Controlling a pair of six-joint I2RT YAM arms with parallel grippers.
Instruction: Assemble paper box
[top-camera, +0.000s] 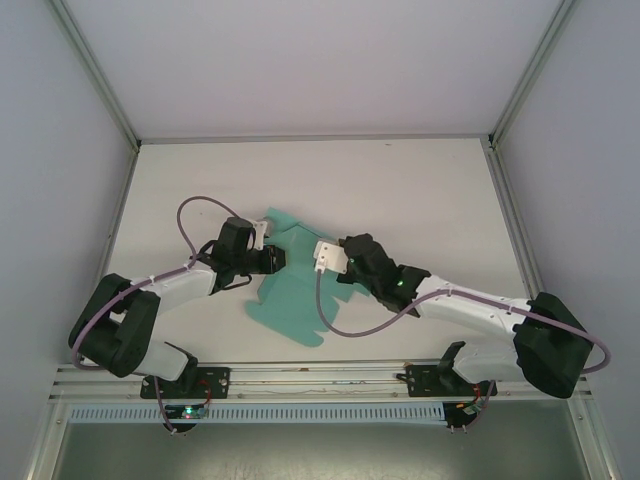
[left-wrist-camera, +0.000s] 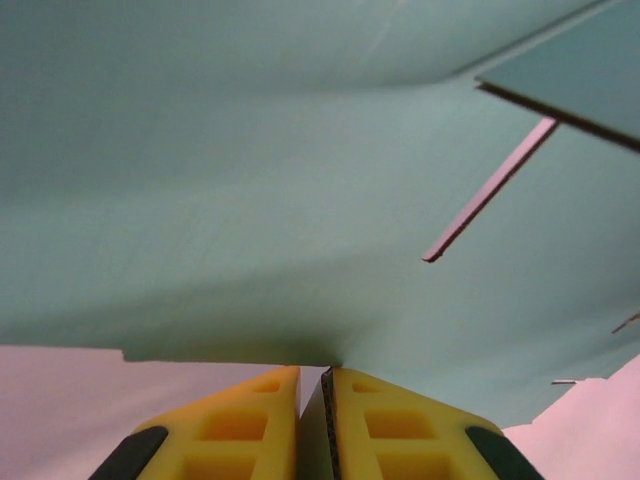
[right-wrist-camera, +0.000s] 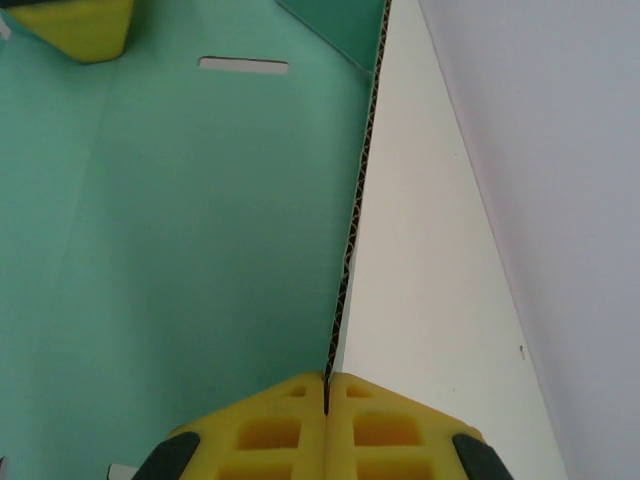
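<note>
both pincers (left-wrist-camera: 316, 374) (right-wrist-camera: 327, 382) inward, tight on paper box (top-camera: 298, 296)

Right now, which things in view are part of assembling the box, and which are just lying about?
Part of the job:
- paper box, a teal die-cut sheet, not yet folded up
- left gripper, pinching one edge of it
- right gripper, pinching another edge

Just there:
- table
- purple cables on the arms
</note>
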